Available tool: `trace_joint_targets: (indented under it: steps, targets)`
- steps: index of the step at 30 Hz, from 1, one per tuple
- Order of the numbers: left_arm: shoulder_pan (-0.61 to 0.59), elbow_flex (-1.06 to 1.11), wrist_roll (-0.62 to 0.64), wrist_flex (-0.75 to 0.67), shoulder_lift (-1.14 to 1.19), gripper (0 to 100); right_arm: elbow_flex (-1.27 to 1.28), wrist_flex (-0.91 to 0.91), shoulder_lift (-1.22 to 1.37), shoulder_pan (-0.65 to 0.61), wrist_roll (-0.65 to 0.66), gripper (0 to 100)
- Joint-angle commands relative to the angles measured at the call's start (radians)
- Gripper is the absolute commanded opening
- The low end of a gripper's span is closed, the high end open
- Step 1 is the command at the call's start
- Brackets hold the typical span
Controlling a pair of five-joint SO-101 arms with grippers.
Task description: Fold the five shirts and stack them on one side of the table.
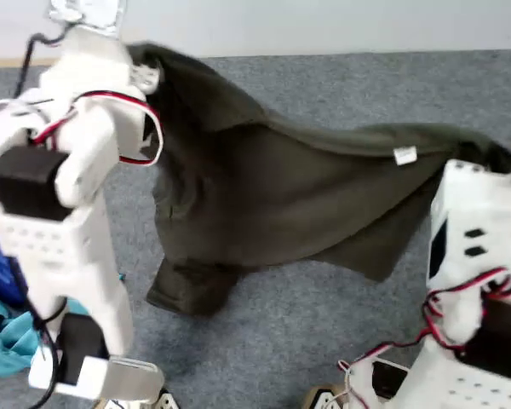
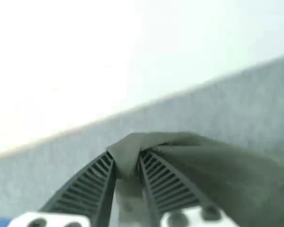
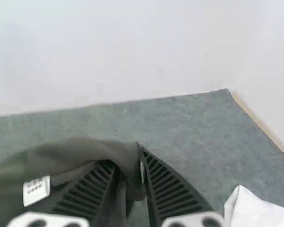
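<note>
Left gripper [image 2: 128,165] is pinched tight on one shirt [image 1: 281,196] corner, right gripper [image 3: 132,177] clamped on the other. Shirt hangs stretched between them, low end on table [image 1: 324,332].

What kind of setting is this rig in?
Likely a lab test bench rather than a home: grey felt-like matting as the work surface, a bare white wall behind, and a dark olive shirt strung between the left arm and right arm, both jaws shut on it.
</note>
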Motion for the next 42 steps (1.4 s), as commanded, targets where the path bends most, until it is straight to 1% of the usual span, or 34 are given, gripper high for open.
trace_joint_targets:
  steps: [1, 4, 7, 11, 14, 19, 22, 25, 30, 33, 37, 42]
  targets:
    - [-0.011, -0.027, 0.009, -0.15, -0.071, 0, -0.241, 0.062, 0.113, -0.036, -0.021, 0.8]
    - [-0.011, -0.027, 0.009, -0.249, -0.097, 0, -0.367, 0.09, 0.177, -0.064, -0.021, 0.8]
    - [-0.011, -0.027, 0.009, -0.338, -0.118, 0, -0.442, 0.101, 0.213, -0.062, -0.021, 0.8]
    - [-0.011, -0.027, 0.009, -0.404, -0.146, 0, -0.506, 0.101, 0.223, -0.061, -0.014, 0.8]
    - [-0.011, -0.027, 0.009, -0.416, -0.163, 0, -0.539, 0.101, 0.22, -0.05, 0.006, 0.8]
    - [-0.011, -0.027, 0.009, -0.416, -0.204, 0, -0.571, 0.091, 0.22, 0.081, 0.015, 0.8]
    - [-0.011, -0.027, 0.009, -0.416, -0.232, 0, -0.588, 0.097, 0.22, 0.122, 0.015, 0.8]
    - [-0.014, -0.027, 0.009, -0.425, -0.258, 0, -0.621, 0.099, 0.22, 0.13, 0.015, 0.8]
    - [-0.114, -0.027, 0.009, -0.494, -0.282, 0, -0.675, 0.101, 0.22, 0.13, 0.015, 0.8]
    - [-0.158, -0.027, 0.009, -0.494, -0.284, 0, -0.678, 0.101, 0.22, 0.13, 0.015, 0.8]
    - [-0.167, -0.028, 0.009, -0.493, -0.293, 0, -0.678, 0.101, 0.219, 0.13, 0.015, 0.8]
    - [-0.141, -0.021, 0.009, -0.482, -0.336, 0, -0.678, 0.101, 0.208, 0.13, 0.015, 0.8]
